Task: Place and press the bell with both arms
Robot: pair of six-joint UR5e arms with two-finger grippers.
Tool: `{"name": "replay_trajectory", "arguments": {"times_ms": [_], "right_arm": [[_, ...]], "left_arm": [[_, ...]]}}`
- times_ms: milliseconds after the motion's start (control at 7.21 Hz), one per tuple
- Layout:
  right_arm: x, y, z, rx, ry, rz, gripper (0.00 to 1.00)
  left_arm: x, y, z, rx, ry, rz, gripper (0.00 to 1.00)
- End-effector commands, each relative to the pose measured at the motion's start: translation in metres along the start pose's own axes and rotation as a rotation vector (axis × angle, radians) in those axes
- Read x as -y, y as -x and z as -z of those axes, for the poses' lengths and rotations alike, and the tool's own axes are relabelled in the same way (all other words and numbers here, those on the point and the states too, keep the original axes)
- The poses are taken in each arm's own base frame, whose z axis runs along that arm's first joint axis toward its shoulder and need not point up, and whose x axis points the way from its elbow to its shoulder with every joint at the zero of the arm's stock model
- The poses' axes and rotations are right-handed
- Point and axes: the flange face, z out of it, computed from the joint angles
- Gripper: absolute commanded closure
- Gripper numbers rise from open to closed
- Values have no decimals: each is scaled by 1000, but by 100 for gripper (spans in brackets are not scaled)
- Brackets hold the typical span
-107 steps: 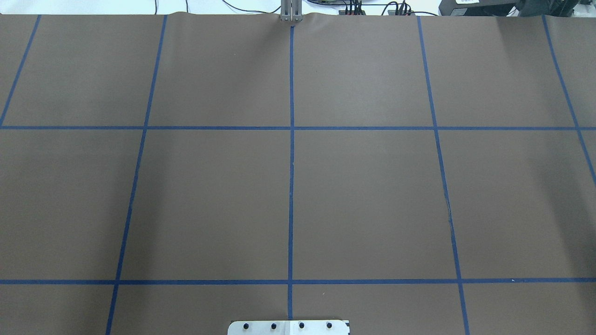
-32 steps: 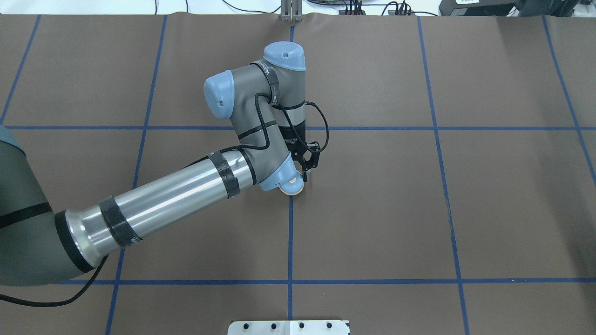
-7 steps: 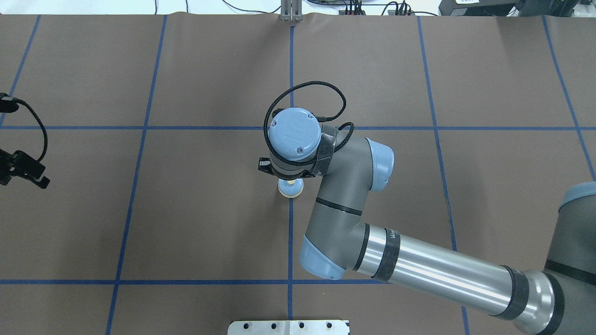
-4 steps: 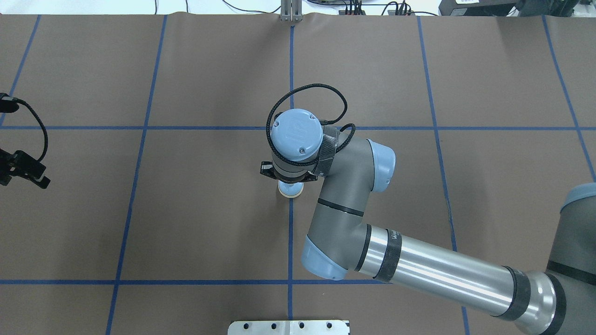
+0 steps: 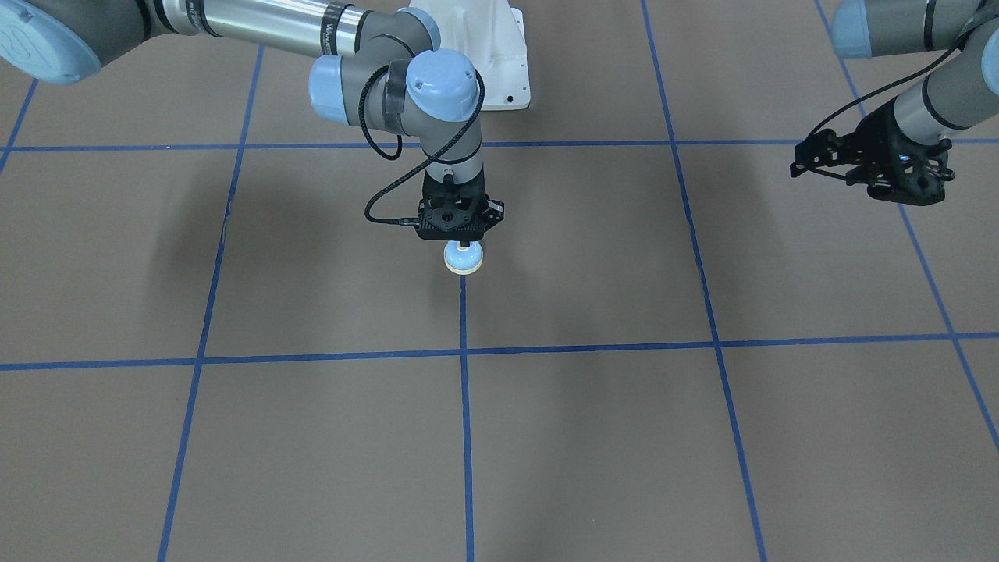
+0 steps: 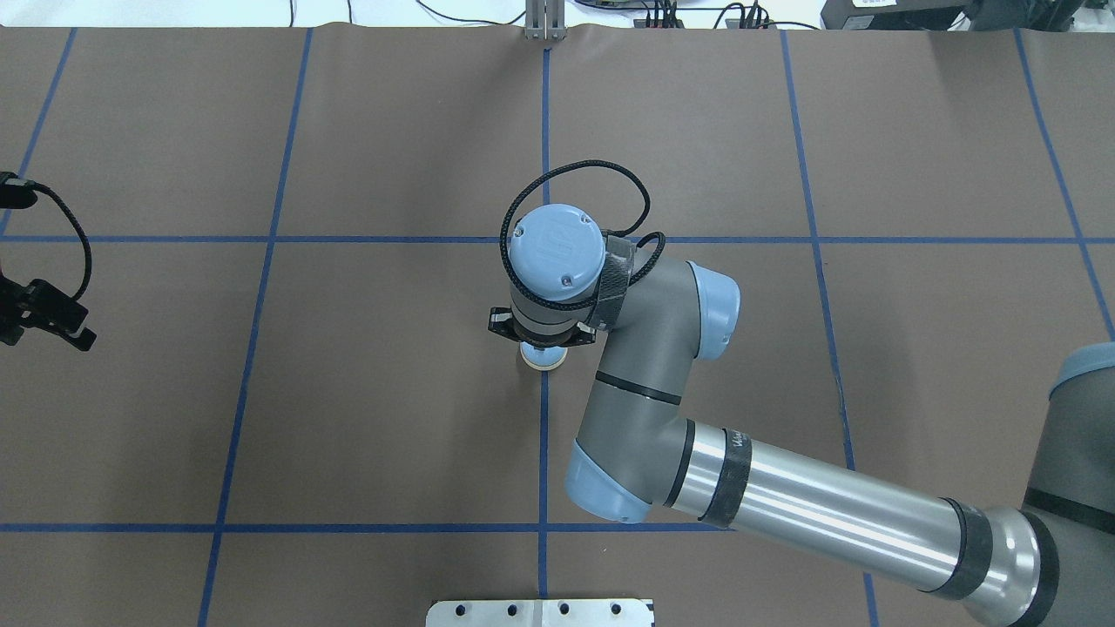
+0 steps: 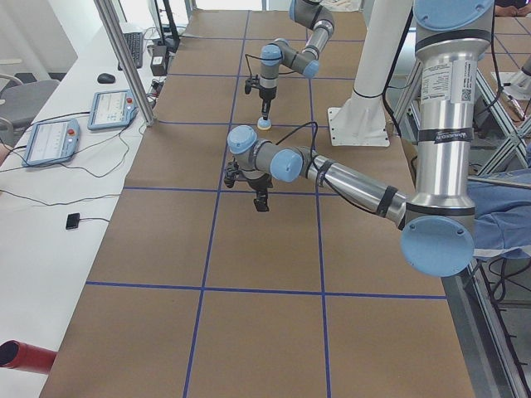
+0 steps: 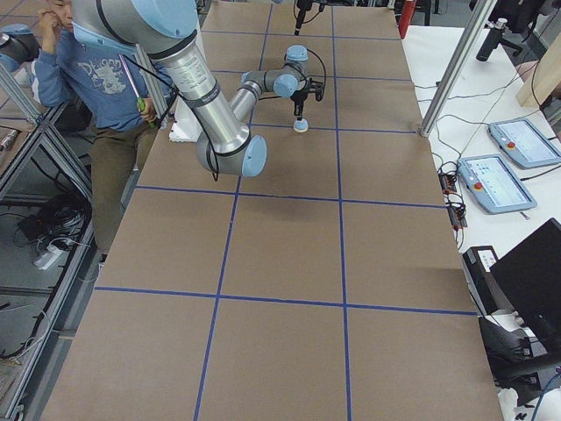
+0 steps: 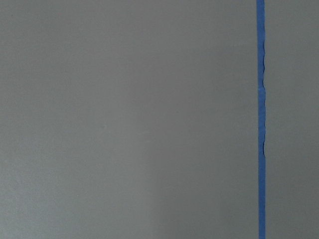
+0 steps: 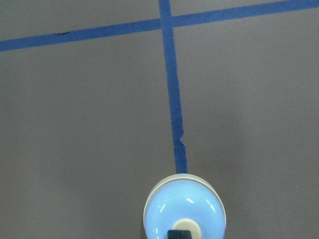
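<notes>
The bell [image 5: 463, 258], a light-blue dome on a cream base, stands upright on the blue tape line at the table's middle [image 6: 542, 357]. My right gripper [image 5: 463, 243] points straight down on it, shut, with its fingertips on the cream button. The right wrist view shows the bell [image 10: 183, 211] with the closed fingertips [image 10: 179, 234] on its button. In the overhead view the right wrist hides the button. My left gripper [image 5: 812, 158] hovers empty far off at the robot's left side [image 6: 61, 318] and looks open. The left wrist view shows only bare table.
Blue tape lines [image 6: 544, 435] divide the brown table into squares. The white pedestal [image 5: 499, 55] stands at the robot's side. A standing person [image 8: 88, 61] is beside the table. Control tablets [image 7: 50, 141] and a metal post [image 7: 124, 58] are on the white bench.
The right wrist has shifted slightly over the bell and lowered, so the button is now covered. The left gripper has barely moved. Long before, the left arm set the bell down and withdrew.
</notes>
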Motion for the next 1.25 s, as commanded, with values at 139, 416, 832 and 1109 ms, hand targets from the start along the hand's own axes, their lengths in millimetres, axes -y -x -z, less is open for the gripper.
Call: {"name": "replay_trajectory", "arguments": {"times_ms": [139, 416, 832, 1109], "right_arm": [[2, 3, 16, 27, 5, 0, 100], [7, -16, 27, 43, -3, -7, 100], [20, -144, 64, 60, -14, 31, 9], [45, -238, 82, 20, -13, 74, 0]], "left_arm": [[1, -1, 1, -1, -2, -2, 1], [1, -2, 1, -1, -3, -3, 1], [-1, 0, 10, -3, -20, -7, 1], [0, 13, 26, -6, -55, 9, 1]]}}
